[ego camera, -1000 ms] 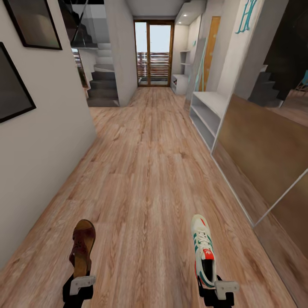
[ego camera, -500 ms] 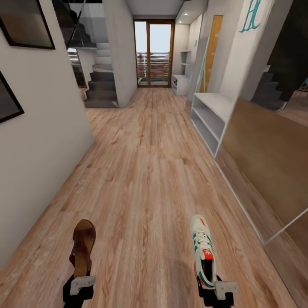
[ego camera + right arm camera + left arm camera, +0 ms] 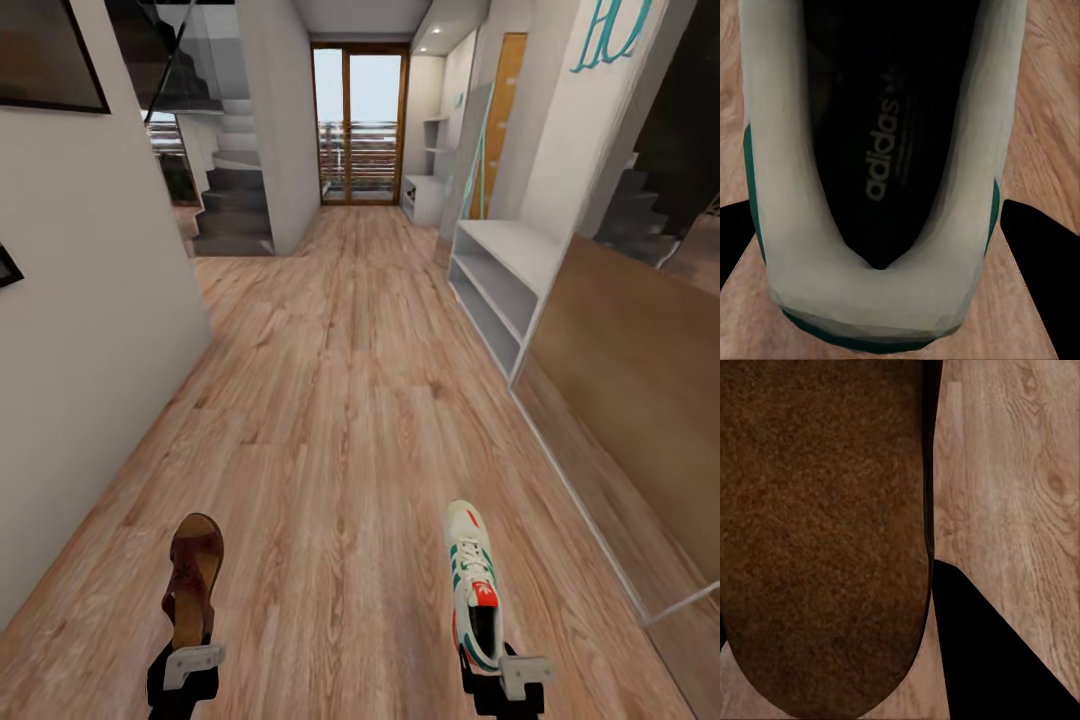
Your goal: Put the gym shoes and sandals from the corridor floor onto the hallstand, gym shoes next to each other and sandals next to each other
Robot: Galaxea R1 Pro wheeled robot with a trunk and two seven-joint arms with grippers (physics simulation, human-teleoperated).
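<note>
Left gripper (image 3: 185, 668) clamped on 1 brown sandal (image 3: 193, 580), right gripper (image 3: 505, 675) clamped on 1 gym shoe (image 3: 474, 585), both carried above the corridor floor (image 3: 340, 400). Hallstand (image 3: 500, 275) ahead at right, well apart.

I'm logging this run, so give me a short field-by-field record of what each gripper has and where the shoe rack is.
left gripper: shut on sandal, toe pointing forward
right gripper: shut on gym shoe, toe pointing forward
hallstand: ahead along the right wall, shelves look bare
corridor floor: wood planks
stage: carrying, nothing placed on the rack yet
</note>
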